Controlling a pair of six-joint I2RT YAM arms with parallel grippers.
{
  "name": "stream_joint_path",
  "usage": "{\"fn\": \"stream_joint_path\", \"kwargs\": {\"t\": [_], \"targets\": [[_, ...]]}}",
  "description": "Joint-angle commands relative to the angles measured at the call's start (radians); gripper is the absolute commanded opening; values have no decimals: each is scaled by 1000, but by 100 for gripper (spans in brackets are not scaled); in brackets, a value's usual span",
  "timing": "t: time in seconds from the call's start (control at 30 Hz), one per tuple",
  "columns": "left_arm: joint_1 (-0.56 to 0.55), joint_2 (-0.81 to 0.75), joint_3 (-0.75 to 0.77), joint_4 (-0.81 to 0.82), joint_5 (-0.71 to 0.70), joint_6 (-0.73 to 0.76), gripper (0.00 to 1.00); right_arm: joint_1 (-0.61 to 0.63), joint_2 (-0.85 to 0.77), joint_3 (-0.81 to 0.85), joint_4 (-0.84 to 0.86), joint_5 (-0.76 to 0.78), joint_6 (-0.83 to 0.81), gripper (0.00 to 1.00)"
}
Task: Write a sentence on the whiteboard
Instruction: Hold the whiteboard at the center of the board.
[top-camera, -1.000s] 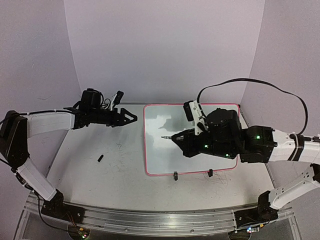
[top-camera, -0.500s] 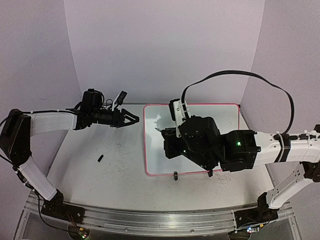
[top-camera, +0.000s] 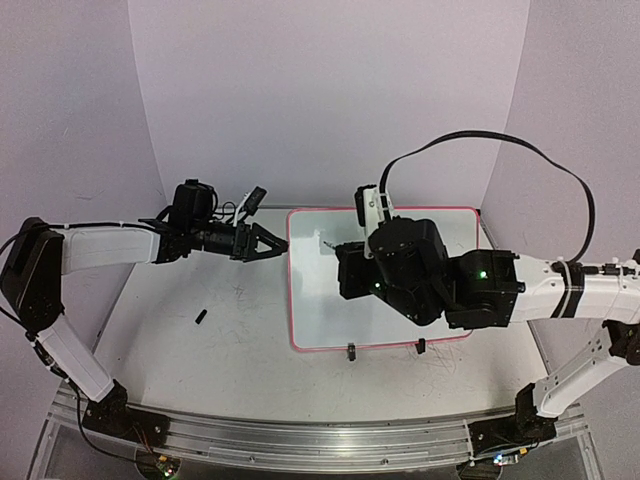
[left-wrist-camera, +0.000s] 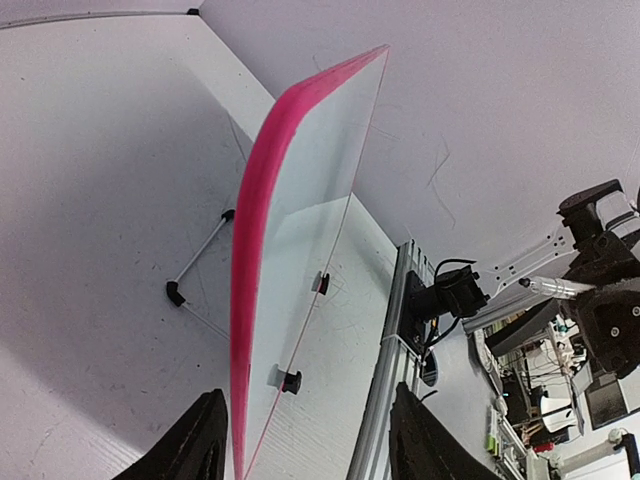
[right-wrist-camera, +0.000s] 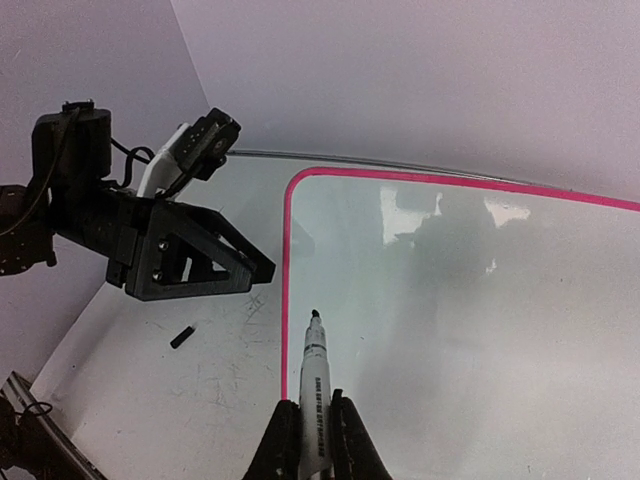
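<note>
The whiteboard (top-camera: 315, 300) lies on the table right of centre, white with a pink border and two black clips (top-camera: 351, 351) on its near edge. My right gripper (top-camera: 345, 268) is shut on a white marker (right-wrist-camera: 314, 375), uncapped, with its black tip (right-wrist-camera: 314, 316) over the board's far-left part, just inside the pink left edge (right-wrist-camera: 284, 300). I cannot tell whether the tip touches. My left gripper (top-camera: 272, 243) is open and empty at the board's left edge. In the left wrist view the pink edge (left-wrist-camera: 250, 230) runs between its fingers (left-wrist-camera: 195, 440).
A small black cap-like piece (top-camera: 201, 316) lies on the scribbled grey tabletop left of the board; it also shows in the right wrist view (right-wrist-camera: 181, 336). The right arm's black cable (top-camera: 500, 140) arcs above the board. Lilac walls close in the table.
My right gripper has carried the marker from the middle of the board's left side toward its far-left part. My left gripper has moved right, up to the board's left edge.
</note>
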Motion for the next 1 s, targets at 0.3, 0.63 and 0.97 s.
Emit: {"fn": "stream_joint_path", "kwargs": {"t": [0.3,0.63,0.97], "targets": [[-19,71,75,150,11,-30,37,-31,121,72,48,-97,-77,0],[-20,82,58,161,7,-3,26,-31,202,110,63,-93,-88,0],[-20,96,56,180,11,-2,22,-33,261,156,65,-44,-98,0]]}}
